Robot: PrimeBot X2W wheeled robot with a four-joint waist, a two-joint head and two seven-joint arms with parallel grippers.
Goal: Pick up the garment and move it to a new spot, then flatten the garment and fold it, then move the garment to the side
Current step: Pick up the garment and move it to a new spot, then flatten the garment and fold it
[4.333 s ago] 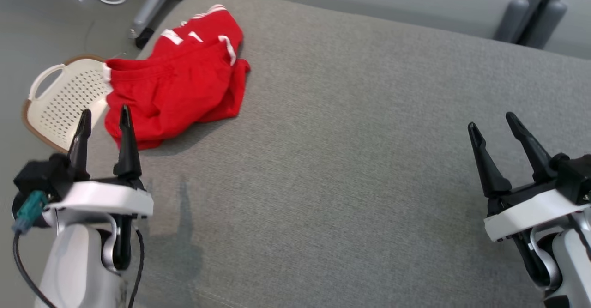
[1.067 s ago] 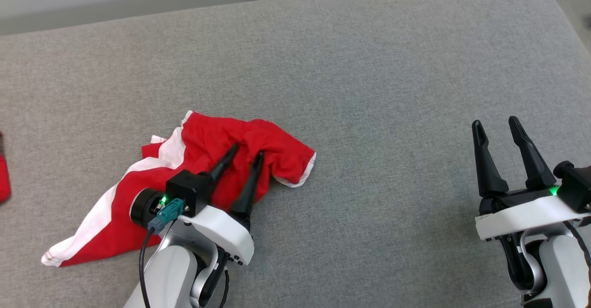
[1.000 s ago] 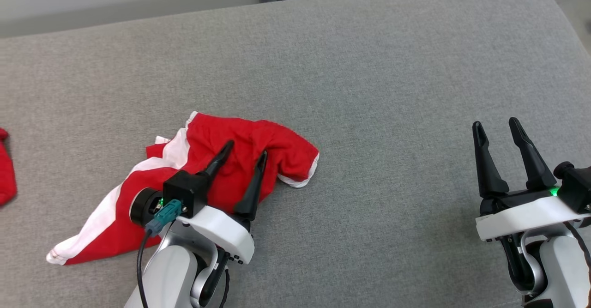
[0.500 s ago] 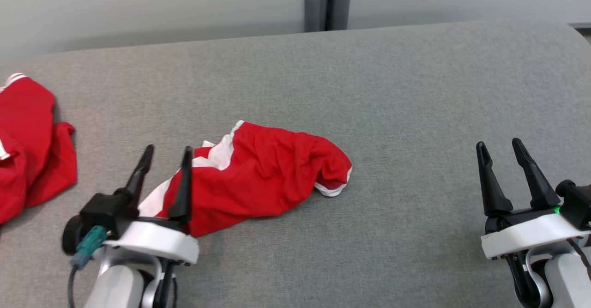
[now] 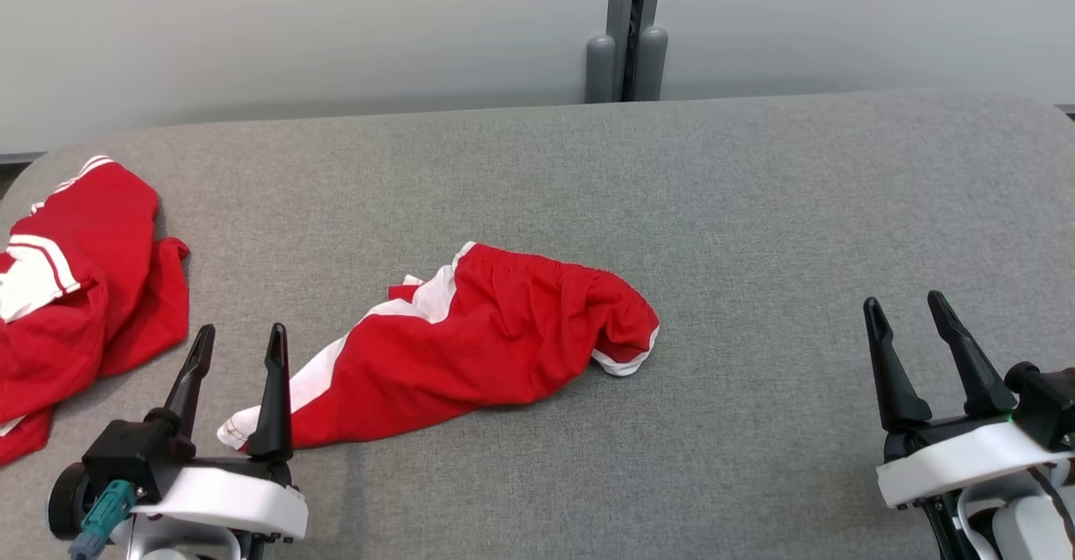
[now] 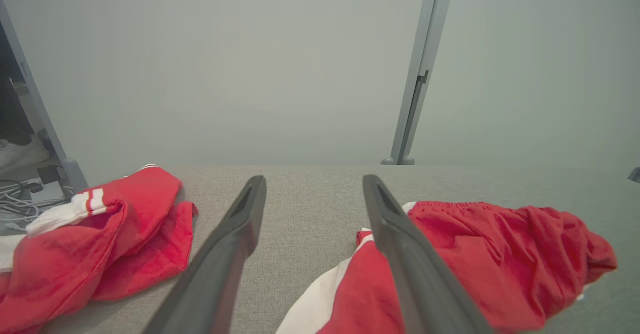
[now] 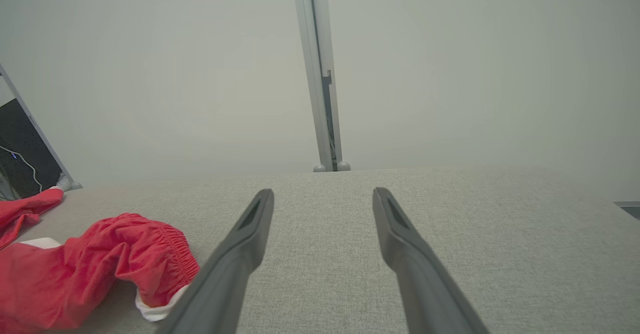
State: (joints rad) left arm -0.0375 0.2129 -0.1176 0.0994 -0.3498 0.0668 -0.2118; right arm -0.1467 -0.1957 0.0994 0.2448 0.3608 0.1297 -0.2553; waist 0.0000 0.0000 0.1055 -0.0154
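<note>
The left hand has its two fingers spread wide with nothing between them, and the right hand is spread just as wide and empty above the grey fabric surface. On the left hand's outer left side lies a heap of red cloth with white stripes, crumpled near the surface's rounded corner and well apart from the garment; it is not between either hand and that garment. Straight ahead of both hands, past the far edge of the surface, a grey upright post stands against pale wall panels. In the left wrist view a tangle of pale cables shows far off to the left, beyond the heap. The garment lies on the surface just ahead and to the right of the left hand, and well to the left of the right hand. It is a pair of red shorts with a white side panel and white trim at the hem, with a gathered elastic waistband along the edge farthest from the hands. It runs slantwise: its narrow white end lies beside the left hand's right finger, which crosses in front of it in the head view, though whether they touch I cannot tell. Its bulkier end is bunched in soft folds toward the right hand, not flattened.
</note>
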